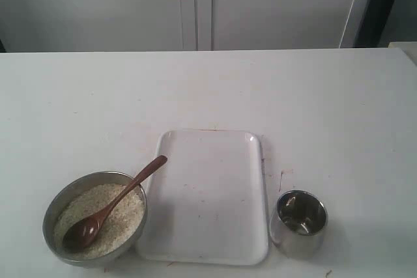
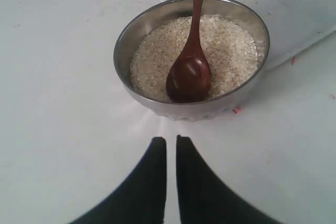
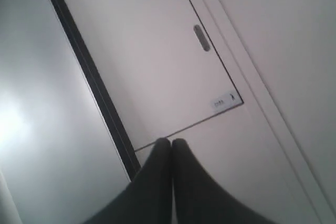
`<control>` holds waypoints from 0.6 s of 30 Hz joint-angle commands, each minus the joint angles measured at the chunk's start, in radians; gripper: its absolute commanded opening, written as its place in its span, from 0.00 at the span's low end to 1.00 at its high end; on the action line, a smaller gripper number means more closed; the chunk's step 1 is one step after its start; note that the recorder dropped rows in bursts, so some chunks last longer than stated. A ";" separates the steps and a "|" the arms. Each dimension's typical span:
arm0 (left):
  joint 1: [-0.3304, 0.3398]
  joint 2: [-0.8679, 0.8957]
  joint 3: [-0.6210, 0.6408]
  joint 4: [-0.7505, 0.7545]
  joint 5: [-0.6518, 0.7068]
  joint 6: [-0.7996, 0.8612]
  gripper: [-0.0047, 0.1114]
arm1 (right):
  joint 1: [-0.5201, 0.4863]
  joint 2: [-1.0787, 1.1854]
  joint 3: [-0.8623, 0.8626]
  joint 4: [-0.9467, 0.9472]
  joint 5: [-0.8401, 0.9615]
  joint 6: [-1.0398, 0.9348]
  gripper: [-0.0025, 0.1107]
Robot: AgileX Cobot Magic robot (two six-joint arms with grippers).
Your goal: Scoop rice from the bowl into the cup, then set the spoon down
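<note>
The grey metal bowl [image 1: 91,260] stands at the table's front left, filled with off-white rice [image 1: 127,216]. The dark wooden spoon [image 1: 124,193] lies in it, oval end on the rice, handle leaning over the rim towards the tray. The small shiny cup [image 1: 300,222] stands at the front right, beyond the tray. Neither arm shows in the exterior view. My left gripper [image 2: 171,140] hovers short of the bowl [image 2: 123,51], fingers almost together and empty; the spoon [image 2: 189,74] and rice [image 2: 226,51] lie ahead. My right gripper [image 3: 171,141] is shut and empty, facing a cabinet wall.
A white rectangular tray [image 1: 208,193] lies flat between bowl and cup; its corner [image 2: 294,14] shows behind the bowl. The white table [image 1: 208,89] stretches back to white cabinet doors [image 1: 195,4]. A dark diagonal strip [image 3: 89,72] crosses the right wrist view.
</note>
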 commanded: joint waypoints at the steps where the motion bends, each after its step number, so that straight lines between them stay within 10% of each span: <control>1: -0.005 -0.003 0.005 -0.007 0.003 0.003 0.16 | 0.002 0.024 -0.162 -0.015 0.122 -0.054 0.02; 18: -0.005 -0.003 0.005 -0.007 0.003 0.003 0.16 | 0.005 0.648 -0.539 0.128 0.802 -0.116 0.02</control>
